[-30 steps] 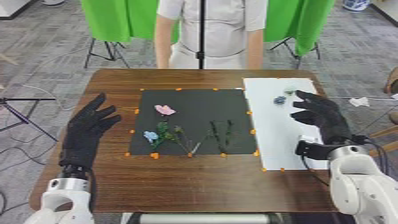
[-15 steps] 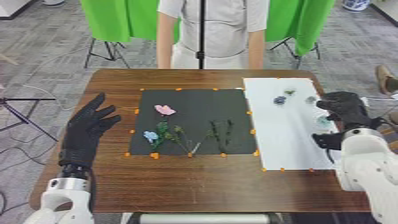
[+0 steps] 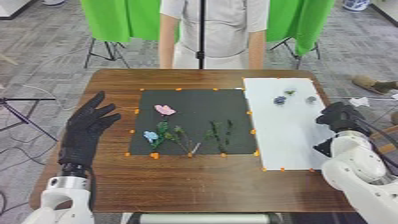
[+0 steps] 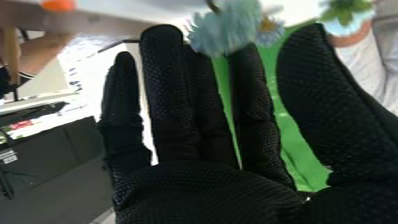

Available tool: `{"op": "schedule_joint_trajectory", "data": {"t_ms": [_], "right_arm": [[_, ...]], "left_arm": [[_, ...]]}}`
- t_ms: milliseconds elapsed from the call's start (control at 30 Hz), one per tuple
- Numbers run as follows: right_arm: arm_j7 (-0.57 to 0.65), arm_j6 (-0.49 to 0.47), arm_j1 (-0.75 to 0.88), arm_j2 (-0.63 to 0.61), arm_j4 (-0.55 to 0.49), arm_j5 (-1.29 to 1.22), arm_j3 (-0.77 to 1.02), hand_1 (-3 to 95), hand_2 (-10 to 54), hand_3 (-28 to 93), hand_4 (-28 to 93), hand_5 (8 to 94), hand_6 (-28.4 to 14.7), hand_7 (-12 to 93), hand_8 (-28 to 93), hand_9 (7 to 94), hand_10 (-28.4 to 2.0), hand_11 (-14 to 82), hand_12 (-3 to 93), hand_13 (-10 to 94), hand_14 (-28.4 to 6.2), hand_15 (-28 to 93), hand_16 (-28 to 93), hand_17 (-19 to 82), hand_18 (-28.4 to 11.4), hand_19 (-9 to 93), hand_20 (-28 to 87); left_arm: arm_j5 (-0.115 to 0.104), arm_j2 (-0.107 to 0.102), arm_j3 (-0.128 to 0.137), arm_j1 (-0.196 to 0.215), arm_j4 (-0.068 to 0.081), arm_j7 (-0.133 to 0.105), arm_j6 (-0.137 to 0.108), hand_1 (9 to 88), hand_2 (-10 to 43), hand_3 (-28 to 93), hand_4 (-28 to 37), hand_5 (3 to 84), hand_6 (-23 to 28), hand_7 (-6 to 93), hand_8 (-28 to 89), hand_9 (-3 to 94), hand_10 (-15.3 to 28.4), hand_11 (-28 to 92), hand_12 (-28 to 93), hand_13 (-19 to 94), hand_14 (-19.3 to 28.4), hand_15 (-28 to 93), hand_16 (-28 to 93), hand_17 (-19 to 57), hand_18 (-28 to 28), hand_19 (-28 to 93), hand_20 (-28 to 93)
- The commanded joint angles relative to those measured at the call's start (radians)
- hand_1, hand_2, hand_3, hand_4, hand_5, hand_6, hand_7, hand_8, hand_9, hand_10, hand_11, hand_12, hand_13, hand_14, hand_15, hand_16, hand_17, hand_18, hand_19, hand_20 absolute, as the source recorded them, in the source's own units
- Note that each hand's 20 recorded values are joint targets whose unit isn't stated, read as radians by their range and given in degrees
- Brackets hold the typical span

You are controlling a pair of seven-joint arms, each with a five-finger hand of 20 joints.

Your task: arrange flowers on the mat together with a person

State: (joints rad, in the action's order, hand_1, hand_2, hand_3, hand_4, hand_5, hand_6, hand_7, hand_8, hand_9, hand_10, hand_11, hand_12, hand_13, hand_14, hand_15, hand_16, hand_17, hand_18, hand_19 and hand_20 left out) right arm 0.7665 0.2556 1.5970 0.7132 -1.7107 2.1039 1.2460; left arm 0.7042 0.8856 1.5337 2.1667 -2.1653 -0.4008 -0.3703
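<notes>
Left hand [image 3: 83,131] over bench [image 3: 204,185] and right hand [image 3: 339,118] at the white sheet [image 3: 282,135] edge present straight fingers, thumbs apart; pink flower [image 3: 164,109] and light-blue flower [image 3: 150,135] lie on black mat [image 3: 226,101].

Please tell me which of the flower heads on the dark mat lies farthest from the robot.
The pink flower head, toward the far left corner of the dark mat; the blue flower head lies closer to the robot.
</notes>
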Motion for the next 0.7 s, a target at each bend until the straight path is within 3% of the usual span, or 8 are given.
{"op": "schedule_joint_trajectory", "data": {"t_ms": [33, 100, 167, 267, 300, 367, 467, 700], "right_arm": [[0.018, -0.015, -0.072, -0.004, 0.056, 0.065, -0.08, 44.1, -9.5, 79, -27, 58.5, 3.2, 25, -16, 56.0, -13.7, 19.7, 14.1, 58, -11.7, 57, 10, 23, -26.1, 71, 20], [0.018, -0.005, -0.09, -0.005, 0.075, 0.084, -0.113, 45.6, -9.5, 79, -27, 60.4, 3.6, 25, -16, 57.4, -13.1, 19.5, 13.9, 60, -11.1, 53, 9, 25, -25.7, 70, 18], [0.011, 0.003, -0.11, -0.004, 0.096, 0.119, -0.15, 50.3, -9.5, 75, -28, 63.5, 3.5, 26, -8, 59.9, -12.0, 19.8, 14.0, 63, -9.0, 44, 19, 26, -24.6, 70, 16], [0.016, 0.021, -0.119, -0.001, 0.113, 0.153, -0.182, 55.6, -9.5, 69, -28, 68.2, 3.3, 26, -5, 64.1, -11.5, 20.1, 14.1, 67, -6.6, 38, 25, 28, -23.3, 70, 16], [0.016, 0.029, -0.124, 0.001, 0.12, 0.167, -0.192, 57.5, -9.5, 67, -28, 70.4, 3.5, 26, -4, 65.7, -11.2, 19.8, 14.8, 69, -5.6, 35, 27, 29, -22.3, 71, 16], [0.016, 0.047, -0.125, 0.004, 0.131, 0.184, -0.201, 60.6, -9.5, 66, -28, 74.3, 3.7, 25, -3, 71.1, -9.9, 14.5, 20.8, 72, -4.0, 32, 30, 31, -19.0, 71, 15], [0.024, 0.084, -0.123, 0.007, 0.14, 0.195, -0.209, 64.8, -9.5, 64, -28, 81.6, 3.4, 23, 1, 81.0, -7.9, 7.4, 29.7, 79, -1.4, 28, 34, 36, -9.0, 74, 14], [0.042, 0.16, -0.08, 0.031, 0.079, 0.247, -0.145, 68.5, -9.5, 63, -28, 84.6, 3.1, 23, 3, 84.1, -6.1, 7.5, 30.9, 83, 0.8, 25, 38, 37, 0.2, 93, -8]], "left_arm": [[-0.01, -0.001, -0.007, -0.001, 0.004, -0.006, -0.009, 25.9, 5.9, 79, -25.8, 37.0, 5.6, 11.4, -9, 37.4, 18.3, 24, 10, 29, 27.7, 56, -9, -6.2, 27.0, 54, 26], [-0.016, 0.002, -0.007, -0.002, 0.007, -0.007, -0.009, 25.9, 5.9, 79, -25.8, 36.9, 5.6, 11.4, -9, 37.4, 18.2, 24, 10, 29, 27.7, 56, -9, -6.2, 27.0, 54, 26], [-0.022, -0.001, -0.008, 0.002, 0.007, -0.015, -0.015, 25.9, 6.0, 79, -25.8, 36.9, 5.6, 11.4, -9, 37.4, 18.2, 24, 10, 29, 27.7, 56, -9, -6.2, 27.0, 54, 26], [-0.02, 0.003, -0.004, 0.003, 0.009, -0.008, -0.011, 25.8, 5.9, 79, -25.7, 36.9, 5.5, 11.5, -9, 37.4, 18.2, 24, 10, 29, 27.7, 56, -9, -6.2, 27.0, 54, 26], [-0.023, -0.002, -0.007, 0.002, 0.009, -0.016, -0.014, 25.9, 5.9, 79, -25.7, 36.9, 5.6, 11.5, -9, 37.4, 18.2, 24, 10, 29, 27.7, 56, -9, -6.2, 27.0, 54, 26], [-0.02, 0.002, -0.005, -0.002, 0.01, -0.012, -0.011, 25.9, 5.9, 79, -25.7, 36.9, 5.5, 11.6, -9, 37.4, 18.2, 24, 10, 29, 27.7, 56, -9, -6.2, 27.0, 54, 26], [-0.015, 0.006, 0.0, -0.004, 0.01, -0.005, -0.006, 25.9, 5.9, 79, -25.7, 36.9, 5.5, 11.5, -9, 37.3, 18.2, 24, 10, 29, 27.6, 56, -9, -6.2, 27.0, 54, 26], [-0.012, 0.009, 0.008, 0.005, 0.006, 0.001, -0.008, 25.9, 5.9, 79, -25.7, 36.8, 5.5, 11.6, -9, 37.4, 18.2, 24, 10, 29, 27.6, 56, -9, -6.2, 27.0, 54, 26]]}}
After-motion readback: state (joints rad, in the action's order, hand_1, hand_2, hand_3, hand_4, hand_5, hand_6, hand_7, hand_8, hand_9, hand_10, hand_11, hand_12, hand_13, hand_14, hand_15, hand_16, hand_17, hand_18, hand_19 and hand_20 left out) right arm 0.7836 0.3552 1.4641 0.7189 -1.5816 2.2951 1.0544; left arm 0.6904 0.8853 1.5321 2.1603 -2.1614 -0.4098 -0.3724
